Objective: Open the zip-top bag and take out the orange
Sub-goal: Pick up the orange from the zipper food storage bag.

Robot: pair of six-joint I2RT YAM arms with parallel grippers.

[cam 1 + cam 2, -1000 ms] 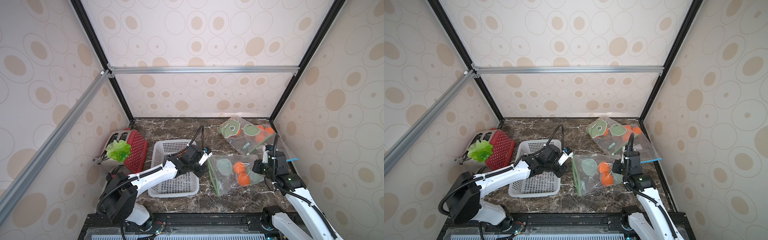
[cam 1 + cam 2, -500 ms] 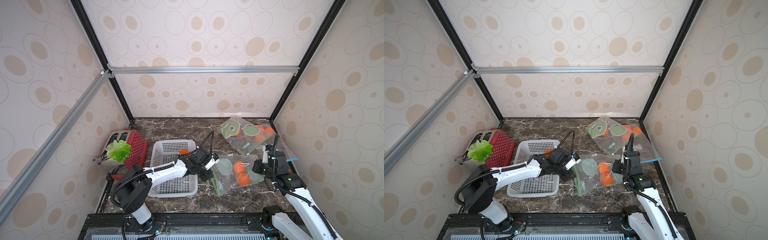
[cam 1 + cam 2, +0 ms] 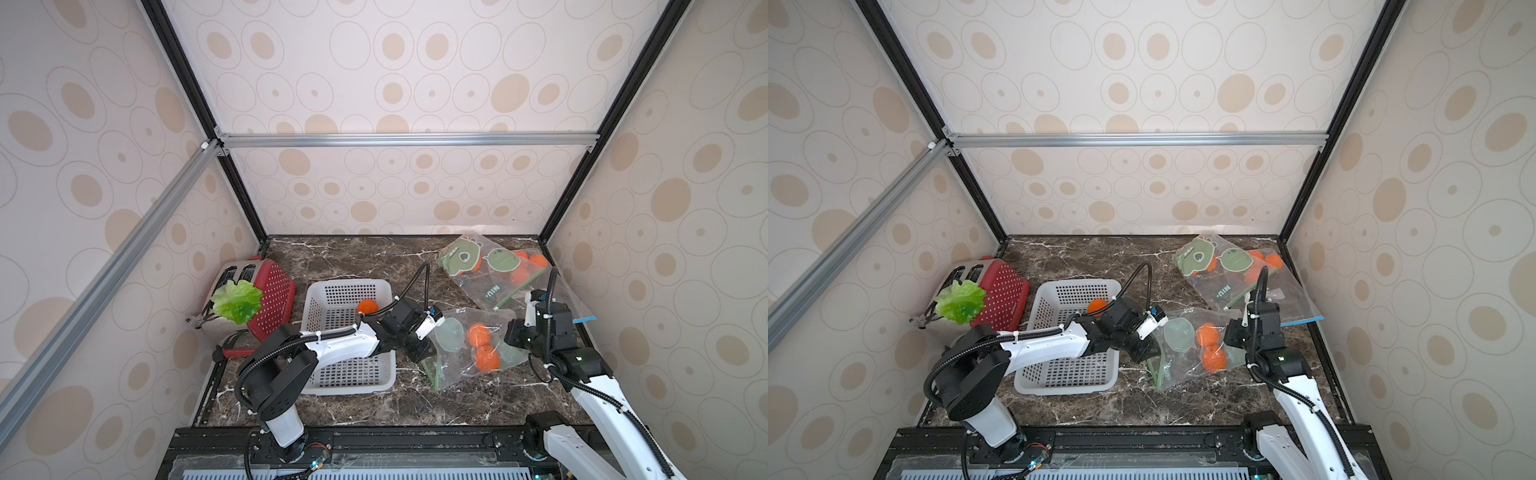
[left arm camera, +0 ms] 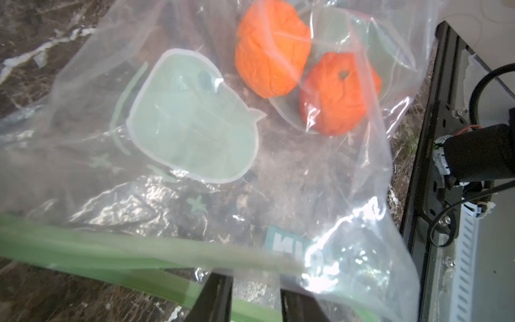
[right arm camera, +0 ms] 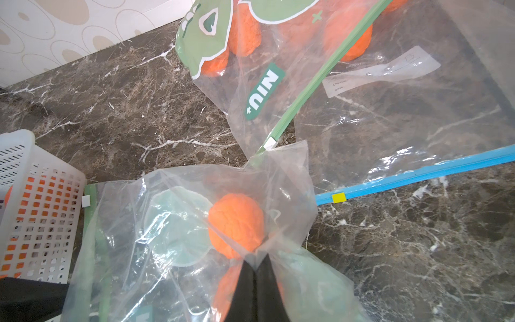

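1. Over the last second my left tool (image 3: 419,349) has swung off the white basket (image 3: 347,284) and come to the mouth of the zip-top bag (image 3: 455,365). A loose orange (image 3: 368,306) that I could not see a second ago now lies in the basket's 1 o'clock corner
2. I read that as one fruit already out and the left arm back for the next, so the reach into the bag is the step in hand
3. In the left wrist view the left tool (image 4: 255,301) has its fingers apart. The bag's lip and the green zip strip (image 4: 83,248) drape across them, and I see nothing clamped
4. The right tool (image 5: 254,264) has not moved in that second. Its fingers are pressed together on a pinch of film at the bag's 3 o'clock end, holding that end up
5. The bag lies at 4 o'clock on the table (image 3: 353,253) with its mouth facing 9 o'clock toward the basket, and its two green edges look parted. Inside, a far orange (image 3: 478,334) and a near orange (image 3: 487,358) touch each other. They sit close to the pinched end, well away from the mouth, so I expect a deep reach
6. At 1 o'clock a second green-zip bag (image 3: 490,270) holds several more oranges. Its strip runs as one line, so I judge it shut
7. That bag partly overlaps a blue-zip bag (image 5: 418,125), which looks empty apart from a label
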